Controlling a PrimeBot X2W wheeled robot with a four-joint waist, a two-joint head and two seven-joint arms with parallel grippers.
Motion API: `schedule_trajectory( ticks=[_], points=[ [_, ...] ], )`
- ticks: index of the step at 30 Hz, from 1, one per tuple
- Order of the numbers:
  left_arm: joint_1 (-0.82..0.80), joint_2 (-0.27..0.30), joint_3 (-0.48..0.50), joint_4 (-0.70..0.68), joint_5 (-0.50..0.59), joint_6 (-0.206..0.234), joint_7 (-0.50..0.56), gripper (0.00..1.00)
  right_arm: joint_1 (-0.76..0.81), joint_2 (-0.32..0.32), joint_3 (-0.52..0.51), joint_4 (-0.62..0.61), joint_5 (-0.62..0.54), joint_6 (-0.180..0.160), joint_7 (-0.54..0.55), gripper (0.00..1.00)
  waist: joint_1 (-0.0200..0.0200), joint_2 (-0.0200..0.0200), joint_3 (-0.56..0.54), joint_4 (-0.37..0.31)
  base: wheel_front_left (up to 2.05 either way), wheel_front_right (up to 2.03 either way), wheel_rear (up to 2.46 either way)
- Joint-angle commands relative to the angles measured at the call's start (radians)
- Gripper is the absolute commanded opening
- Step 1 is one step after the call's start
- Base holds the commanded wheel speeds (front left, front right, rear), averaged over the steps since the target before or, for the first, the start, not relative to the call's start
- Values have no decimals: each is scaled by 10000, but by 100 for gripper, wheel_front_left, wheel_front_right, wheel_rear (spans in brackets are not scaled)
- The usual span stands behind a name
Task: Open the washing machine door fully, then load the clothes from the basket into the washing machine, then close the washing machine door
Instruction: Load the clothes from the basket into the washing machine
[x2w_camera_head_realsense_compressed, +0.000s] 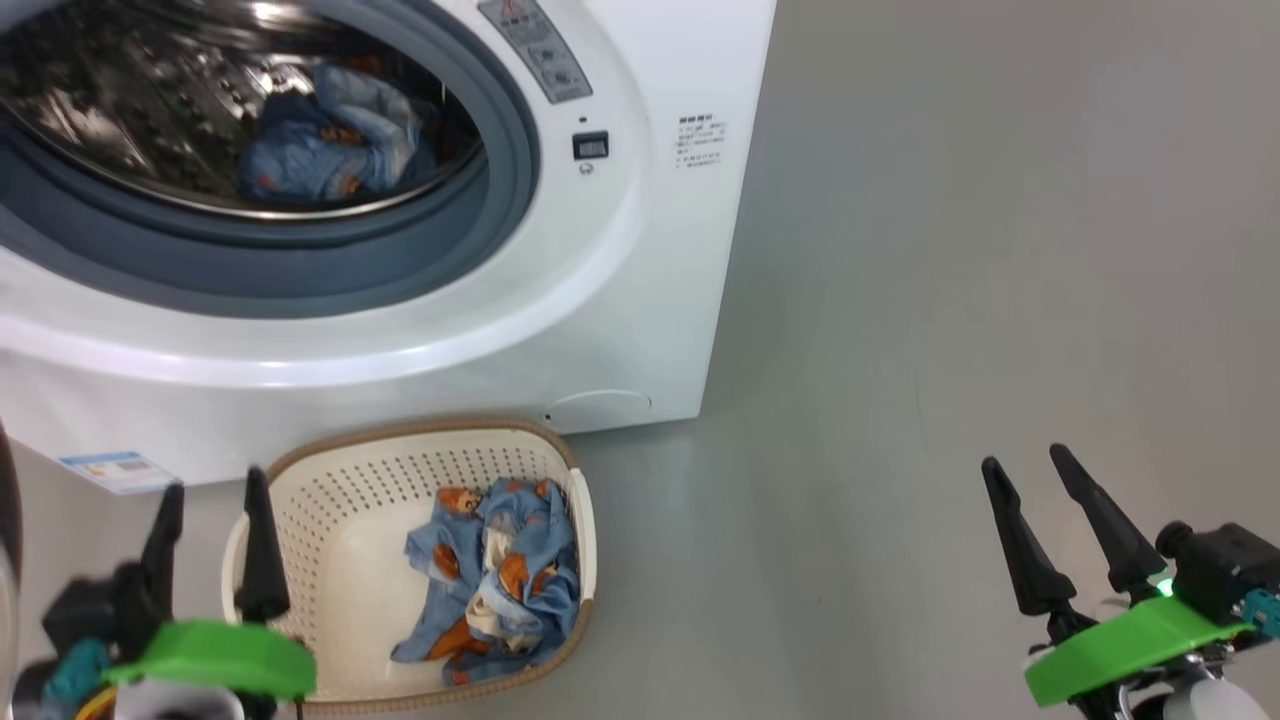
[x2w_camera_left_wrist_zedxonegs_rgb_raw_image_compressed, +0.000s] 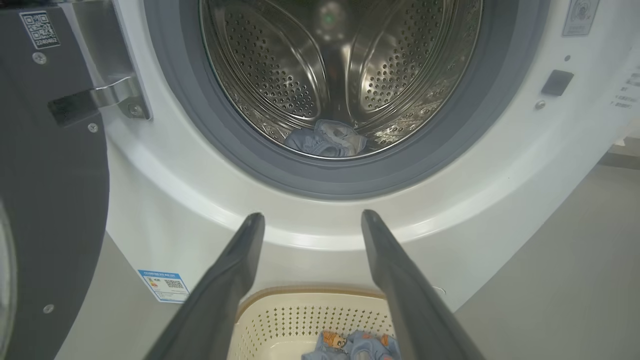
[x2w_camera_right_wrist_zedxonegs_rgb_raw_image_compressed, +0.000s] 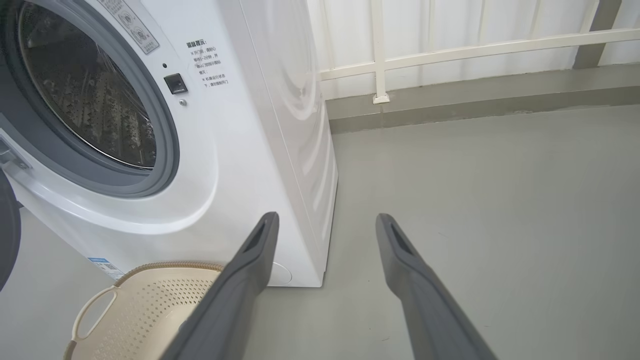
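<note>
Clothes (x2w_camera_head_realsense_compressed: 497, 572), crumpled soft blue fabric, lie in the perforated basket (x2w_camera_head_realsense_compressed: 345, 490).

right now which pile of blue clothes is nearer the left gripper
The clothes in the basket, lying beside the left gripper; the other pile sits inside the washing machine drum.

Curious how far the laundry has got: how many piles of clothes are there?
2. One pile lies in the washing machine's drum, the other pile in the basket. More may hide under them.
</note>
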Motion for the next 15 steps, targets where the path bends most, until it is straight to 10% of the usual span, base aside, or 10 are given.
schedule_trajectory(
  ticks=[1, 15],
  points=[
    [180, 190, 321, -374, -28, -15, -55, 100, 179, -211, 129, -203, 118, 29, -118, 100, 0, -1, -218, 22, 0, 0, 0],
    [2000, 286, 544, -1726, -326, -15, -55, 100, 862, 18, -169, -346, -128, 29, -118, 100, 0, -1, -740, 81, 0, 0, 0]
  ],
)
